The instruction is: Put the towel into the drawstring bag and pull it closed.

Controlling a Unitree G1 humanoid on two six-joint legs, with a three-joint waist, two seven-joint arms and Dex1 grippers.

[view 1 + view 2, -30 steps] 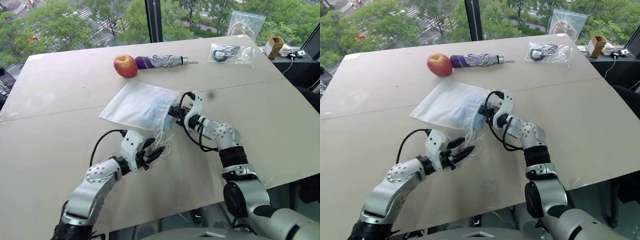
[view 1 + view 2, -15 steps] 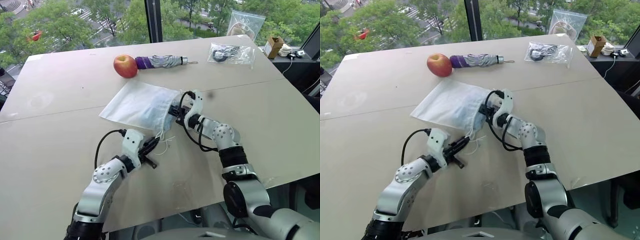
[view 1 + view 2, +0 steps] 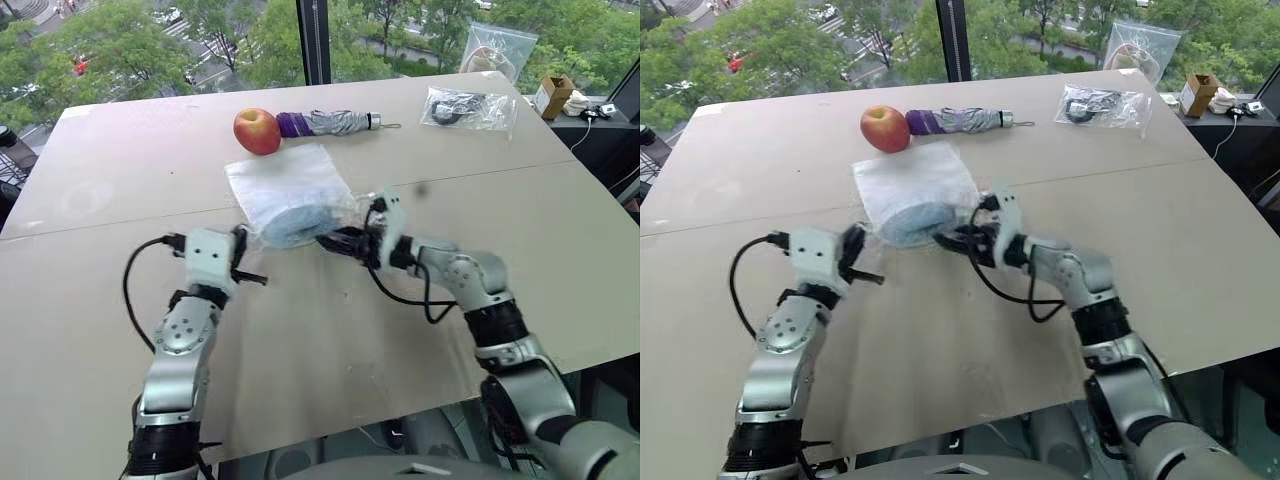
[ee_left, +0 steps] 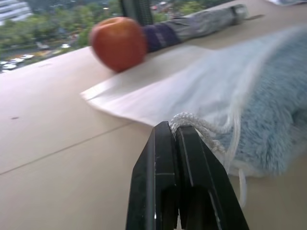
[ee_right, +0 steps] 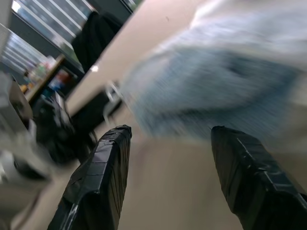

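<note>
- The drawstring bag (image 3: 290, 190) is lying on the table (image 3: 120, 170), just in front of the apple (image 3: 257, 131) and the folded umbrella (image 3: 325, 123).
- The towel (image 3: 297, 222) is sitting inside the bag at its near end, showing light blue through the thin fabric.
- The left gripper (image 4: 178, 132) is pinching the bag's white cord (image 4: 192, 120) between fully closed fingers, beside the bag's near-left corner.
- The right gripper (image 5: 168, 139) is hovering at the bag's near-right edge with its fingers (image 5: 103, 167) spread apart, gripping nothing.
- Two clear plastic bags (image 3: 470, 105) are resting near the table's far right corner.
</note>
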